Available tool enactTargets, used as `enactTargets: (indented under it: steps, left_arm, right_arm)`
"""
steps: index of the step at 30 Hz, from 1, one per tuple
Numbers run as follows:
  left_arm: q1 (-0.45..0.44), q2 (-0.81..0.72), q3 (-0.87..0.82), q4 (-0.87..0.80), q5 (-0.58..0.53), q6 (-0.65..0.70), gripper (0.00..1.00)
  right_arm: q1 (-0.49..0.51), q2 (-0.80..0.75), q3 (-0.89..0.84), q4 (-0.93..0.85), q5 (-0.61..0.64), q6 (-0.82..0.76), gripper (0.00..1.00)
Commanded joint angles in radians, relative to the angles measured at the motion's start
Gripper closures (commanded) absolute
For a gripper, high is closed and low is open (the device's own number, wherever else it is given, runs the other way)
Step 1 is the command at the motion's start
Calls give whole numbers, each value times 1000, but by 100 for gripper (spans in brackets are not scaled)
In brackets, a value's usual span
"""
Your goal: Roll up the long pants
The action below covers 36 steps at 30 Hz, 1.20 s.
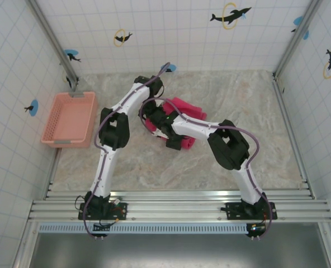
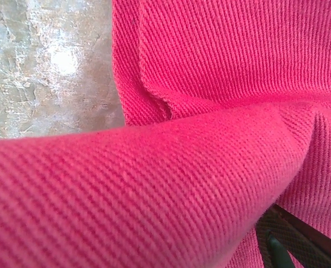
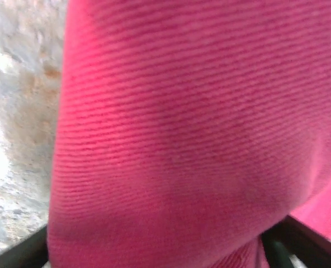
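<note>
The long pants (image 1: 183, 109) lie bunched as a thick pink-red bundle at the middle of the marble table (image 1: 255, 111). My left gripper (image 1: 156, 100) reaches down onto the bundle's far left end. My right gripper (image 1: 156, 124) comes in from the right at its near left end. In the left wrist view a fat fold of the pants (image 2: 154, 190) lies across the jaws, and one dark finger (image 2: 277, 245) shows far to the right. In the right wrist view a roll of the pants (image 3: 176, 139) sits between two wide-apart fingers (image 3: 299, 245).
A salmon-pink lattice basket (image 1: 56, 120) stands at the table's left edge by the tiled wall. Bare marble (image 2: 48, 67) lies left of the bundle. Tiled walls close in the back and both sides; a metal rail runs along the near edge.
</note>
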Motion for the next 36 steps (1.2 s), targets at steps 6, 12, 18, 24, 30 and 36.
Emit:
enactTargets:
  steps: [6, 12, 18, 24, 30, 36]
  left_arm:
    - [38, -5, -34, -21, -44, 13, 15]
    - [110, -79, 9, -27, -88, -12, 3]
    - [128, -114, 42, -28, -162, -23, 3]
    - [130, -170, 29, -39, -206, -43, 3]
    - [127, -212, 0, -38, -206, -65, 2]
    - [123, -243, -22, -56, -242, -80, 3]
  right_arm:
    - [-86, 21, 19, -78, -333, -28, 71]
    - [-152, -70, 34, -143, -823, 2, 76]
    - [-267, -74, 29, -137, -1270, 110, 76]
    - [-385, 17, 24, -64, -1497, 255, 75]
    - [-460, 141, 32, -18, -1426, 339, 75]
    - [-483, 237, 44, -10, -1353, 386, 74]
